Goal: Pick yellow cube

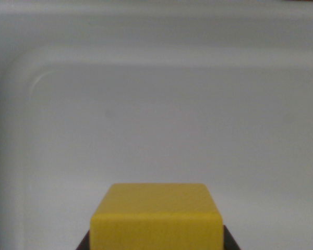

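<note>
The yellow cube [156,216] fills the bottom middle of the wrist view, with its top face and front face showing. My gripper [156,244] is around it. Only small dark corners of its fingers [84,244] peek out at the cube's left and right lower edges, and they press right against its sides with no gap. The cube hides the rest of the fingers. The gripper looks shut on the cube. Behind it lies the flat white floor of a tray [146,120].
The white tray has a raised, rounded rim [21,78] that runs along the top and down the wrist view's left side, with a curved corner at the upper left.
</note>
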`<state>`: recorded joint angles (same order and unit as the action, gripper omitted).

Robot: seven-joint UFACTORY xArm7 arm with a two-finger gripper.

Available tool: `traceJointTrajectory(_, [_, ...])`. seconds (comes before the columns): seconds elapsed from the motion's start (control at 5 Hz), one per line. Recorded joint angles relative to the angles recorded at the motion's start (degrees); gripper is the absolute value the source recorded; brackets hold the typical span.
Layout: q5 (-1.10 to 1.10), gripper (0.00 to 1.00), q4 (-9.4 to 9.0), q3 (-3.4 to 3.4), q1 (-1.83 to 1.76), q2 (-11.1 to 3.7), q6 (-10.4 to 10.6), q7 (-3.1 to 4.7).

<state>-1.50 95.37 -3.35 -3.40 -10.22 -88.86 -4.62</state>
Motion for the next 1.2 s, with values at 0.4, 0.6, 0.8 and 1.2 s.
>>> traceJointTrajectory(0.4, [-0.01, 1.0, 0.92, -0.01, 0.01, 0.41, -1.33, -0.03])
traceJointTrajectory(0.6, [-0.01, 1.0, 0.92, -0.01, 0.01, 0.41, -1.33, -0.03])
traceJointTrajectory(0.8, [-0.02, 1.0, 1.7, -0.01, 0.02, 0.75, -2.45, -0.05])
traceJointTrajectory(1.2, [-0.03, 1.0, 2.26, -0.02, 0.02, 1.0, -3.26, -0.07])
